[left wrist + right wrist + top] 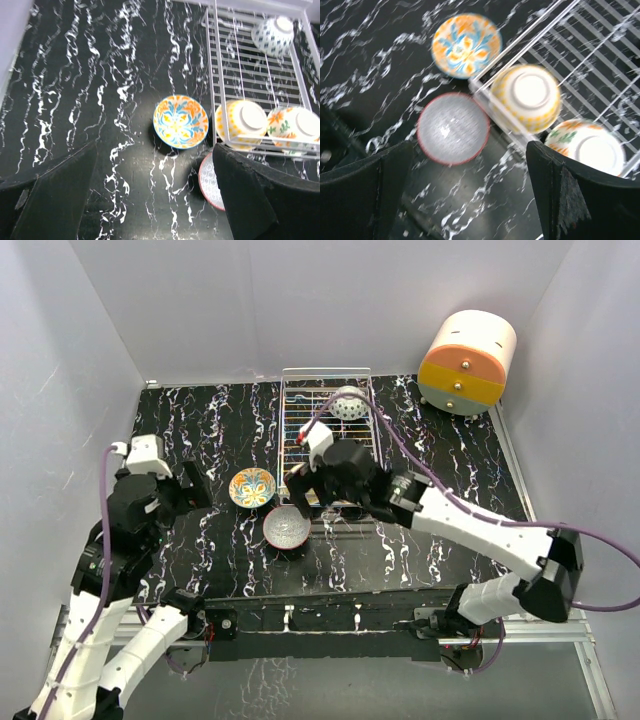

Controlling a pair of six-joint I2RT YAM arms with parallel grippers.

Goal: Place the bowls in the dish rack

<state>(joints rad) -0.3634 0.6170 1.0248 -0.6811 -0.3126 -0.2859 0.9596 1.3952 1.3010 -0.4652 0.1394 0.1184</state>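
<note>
Find right fingers spread wide, nothing pinched between. Find left fingers spread likewise, empty, hanging short of the rack.

Count three bowls inside the dish rack, all rim-down. Yellow-checked bowl and orange-leaf bowl side by side against the near wire wall, just ahead of the rack-side right finger. Blue-dotted bowl far beyond, toward the far corner. Read the upturned pose as deliberate: feet up for draining, tucked against the wall, probably to keep from sliding about.

Count two not yet loaded, both mouth-up on the bench. Red-rimmed bowl just ahead of the gap between right fingers, a little toward the bench-side finger, close beside the rack's outer corner; cannot tell whether touching. Orange-floral bowl further ahead, beyond it, apart.

From left fingers: orange-floral bowl straight ahead of the gap, near; red-rimmed bowl partly hidden behind the rack-side finger.

Judge red-rimmed bowl the likeliest next pick for right fingers: nearest, with an open rim to pinch. Expect little room beside the rack wire on the way down.
</note>
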